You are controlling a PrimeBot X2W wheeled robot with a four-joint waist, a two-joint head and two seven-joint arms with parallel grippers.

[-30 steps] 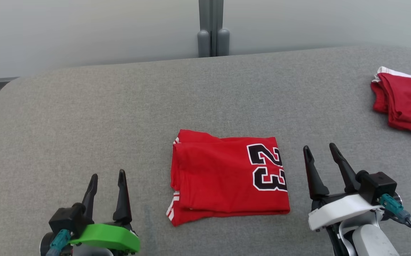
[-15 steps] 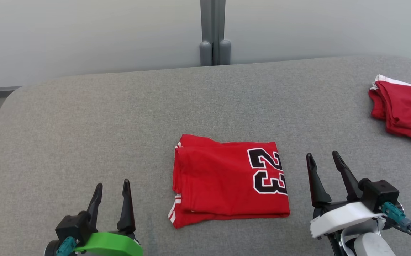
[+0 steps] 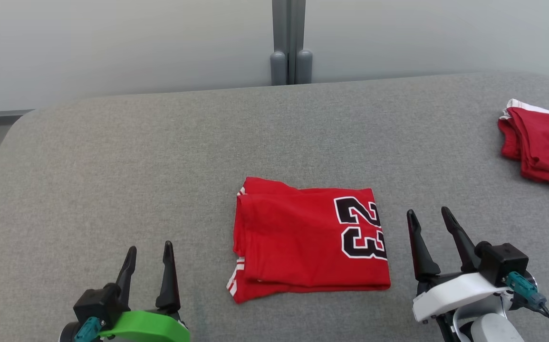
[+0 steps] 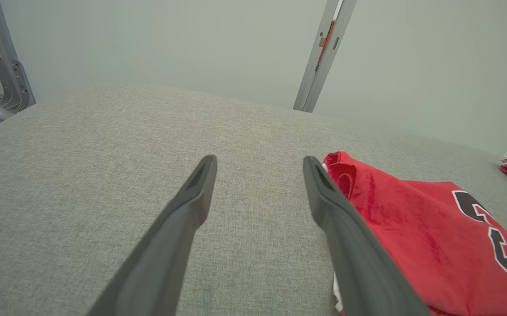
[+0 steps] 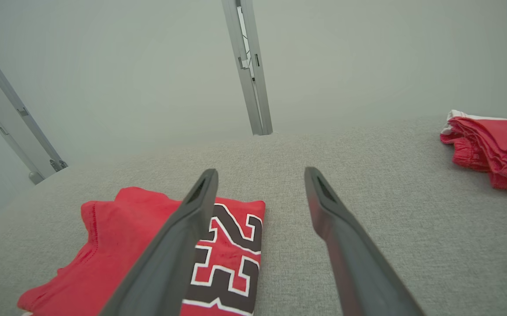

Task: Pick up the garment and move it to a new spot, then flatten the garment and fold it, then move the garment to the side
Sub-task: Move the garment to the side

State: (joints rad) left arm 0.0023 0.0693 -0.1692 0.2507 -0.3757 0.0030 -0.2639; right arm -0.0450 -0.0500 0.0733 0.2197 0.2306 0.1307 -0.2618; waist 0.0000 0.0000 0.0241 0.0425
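Grey desk (image 3: 112, 156) carries your folded red garment (image 3: 298, 247) at centre; your left claw (image 3: 150, 245) and right claw (image 3: 427, 211) flank it, both spread wide, touching nothing

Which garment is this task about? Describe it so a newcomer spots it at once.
Start at the grey padded table. Near the middle of its front half lies a folded red jersey. Unlike the red garment at the far right edge, it shows a black number 23.

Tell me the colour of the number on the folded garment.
Black with white outline, on the red garment; clearest in the head view.
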